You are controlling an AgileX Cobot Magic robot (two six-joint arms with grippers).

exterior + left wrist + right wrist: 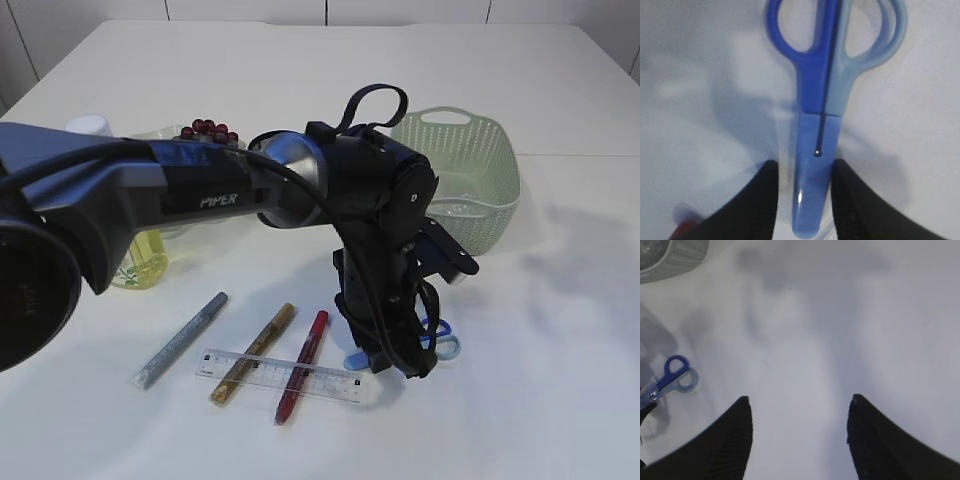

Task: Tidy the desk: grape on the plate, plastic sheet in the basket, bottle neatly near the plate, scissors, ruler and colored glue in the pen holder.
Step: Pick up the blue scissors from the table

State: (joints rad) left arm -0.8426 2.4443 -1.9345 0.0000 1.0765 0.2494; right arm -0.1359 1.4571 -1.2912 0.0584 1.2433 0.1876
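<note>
Table (560, 380): white, it carries everything; the left arm reaches over it from the left side.
Left arm (200, 195): dark and big, bent down steeply, so its gripper comes onto the table in front of the basket.
Basket (470, 175): pale green, with holes in the wall, it stands behind the left gripper and a little to the right of it.
Plate (160, 135): mostly hidden behind the left arm, far to the left of the gripper; the dark red grape (208, 130) bunch lies on it.
Bottle (140, 262): yellowish, it lies under the arm, to the left of the gripper.
Ruler (280, 375): clear, it lies flat just to the left of the gripper.
Colored glue (303, 365): three pens, silver, gold and red; gold and red cross the ruler, the red one is nearest to the gripper.
Scissors (827, 100): blue, flat on the table, the covered blade lies between the fingers, the handles point away from the gripper.
Left gripper (805, 200): its fingers (760, 205) stand close on both sides of the blade cover; if they already pinch it I cannot tell.
Right gripper (799, 435): released, jaws wide apart over the bare table, the scissors are far to its left.
</note>
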